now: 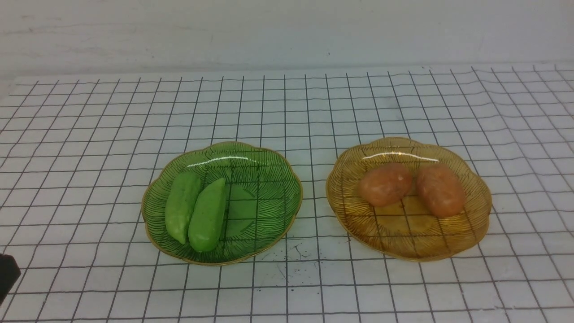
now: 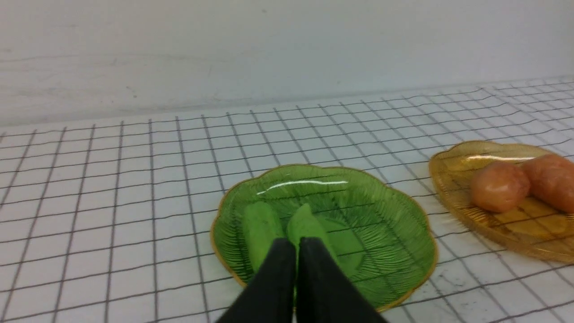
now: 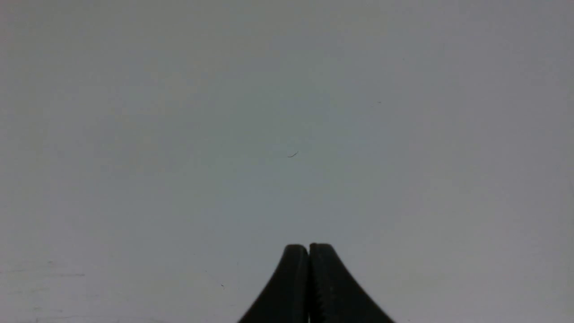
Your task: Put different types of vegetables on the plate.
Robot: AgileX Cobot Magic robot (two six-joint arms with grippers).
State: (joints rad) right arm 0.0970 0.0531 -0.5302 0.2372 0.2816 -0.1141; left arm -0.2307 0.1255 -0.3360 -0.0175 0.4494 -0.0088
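Note:
Two light-green cucumber toys (image 1: 181, 205) (image 1: 207, 215) lie side by side in a green glass plate (image 1: 269, 197). Two orange-brown potato lumps (image 1: 384, 184) (image 1: 441, 189) lie in an amber glass plate (image 1: 403, 237) to its right. My left gripper (image 2: 297, 242) is shut and empty, back from the green plate (image 2: 381, 224) with the cucumbers (image 2: 260, 229) beyond its tips; only a black corner of it (image 1: 6, 273) shows in the front view. My right gripper (image 3: 308, 246) is shut and empty, facing a blank grey wall; it is out of the front view.
The table is covered by a white cloth with a black grid (image 1: 287, 107). A plain pale wall (image 1: 287, 31) stands behind it. Small dark scuff marks (image 1: 291, 255) lie between the plates near the front.

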